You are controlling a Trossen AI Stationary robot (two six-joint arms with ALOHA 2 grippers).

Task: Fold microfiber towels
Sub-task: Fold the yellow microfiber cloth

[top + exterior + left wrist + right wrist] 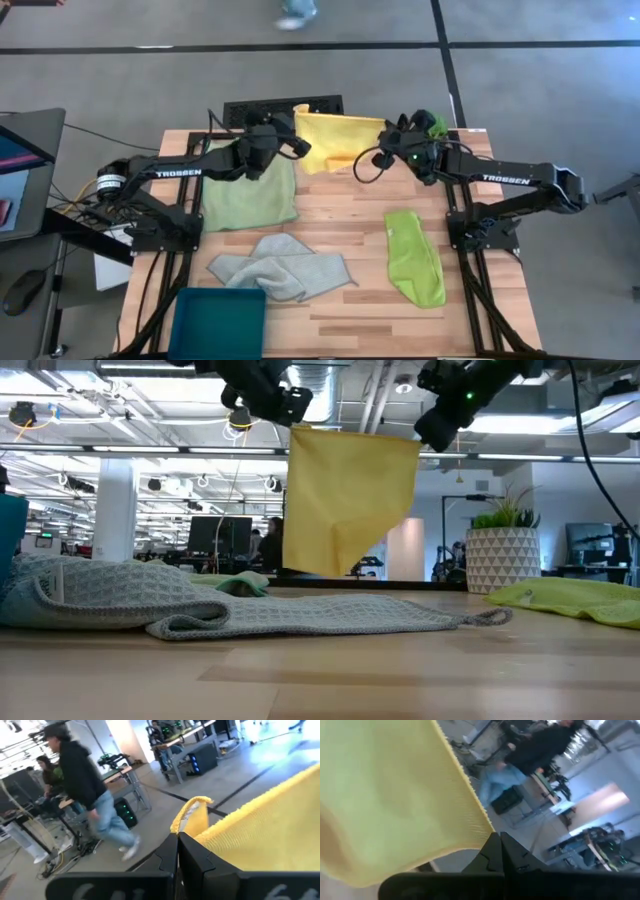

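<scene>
Yellow towel aloft, both claws clamped | grey towel | bin

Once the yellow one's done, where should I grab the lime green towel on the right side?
Take the lime green towel by its far narrow end, coming straight down with the right gripper. It lies flat as a long strip, so that end's corners look easiest to pinch.

Both arms are reaching toward the far edge of the table, raised well above its surface. The left gripper is pinching with fingers closed; the right gripper is doing likewise. The two grippers are facing each other, apart.
</scene>
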